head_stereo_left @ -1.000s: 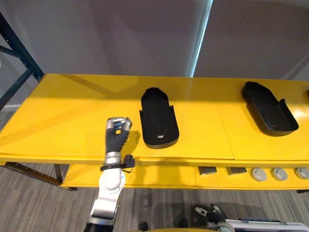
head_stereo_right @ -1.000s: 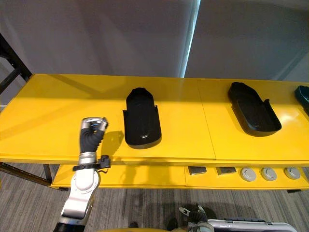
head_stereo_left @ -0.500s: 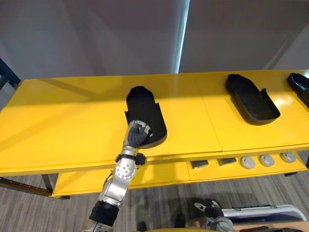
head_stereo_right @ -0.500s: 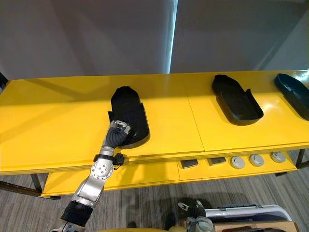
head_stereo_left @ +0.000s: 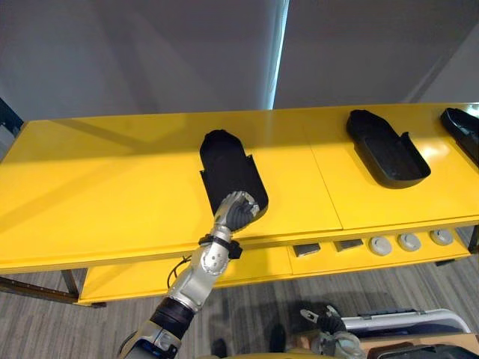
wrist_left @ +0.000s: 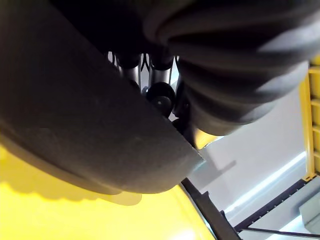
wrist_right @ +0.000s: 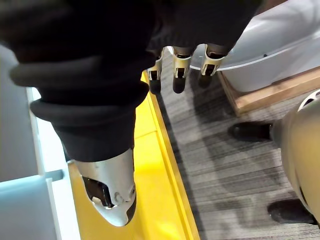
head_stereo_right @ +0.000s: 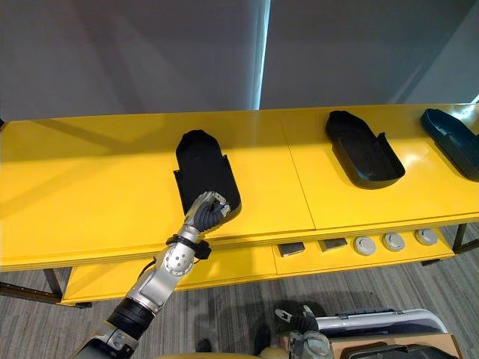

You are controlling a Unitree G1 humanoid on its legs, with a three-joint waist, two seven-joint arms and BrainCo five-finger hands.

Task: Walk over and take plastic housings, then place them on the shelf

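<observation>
Three black plastic housings lie on the yellow table (head_stereo_left: 112, 179). The nearest housing (head_stereo_left: 228, 168) lies lengthwise at the table's middle. My left hand (head_stereo_left: 238, 209) sits at its near end, fingers curled over the rim. In the left wrist view the housing's dark wall (wrist_left: 85, 125) is pressed close, with my fingers (wrist_left: 160, 97) behind it. A second housing (head_stereo_left: 385, 146) lies to the right, and a third (head_stereo_right: 453, 138) at the far right edge. My right hand (wrist_right: 180, 65) hangs low beside the table's front edge, fingers straight and holding nothing.
Under the tabletop a lower yellow shelf carries round grey parts (head_stereo_left: 408, 241) and small grey blocks (head_stereo_left: 307, 249). A white bin (wrist_right: 270, 55) stands on a wooden board on the floor at my right. A dark rack post (head_stereo_left: 6, 116) is at the far left.
The view has shifted and turned a little. My left hand went from the bare table left of the nearest housing to that housing's near end and curled onto it.
</observation>
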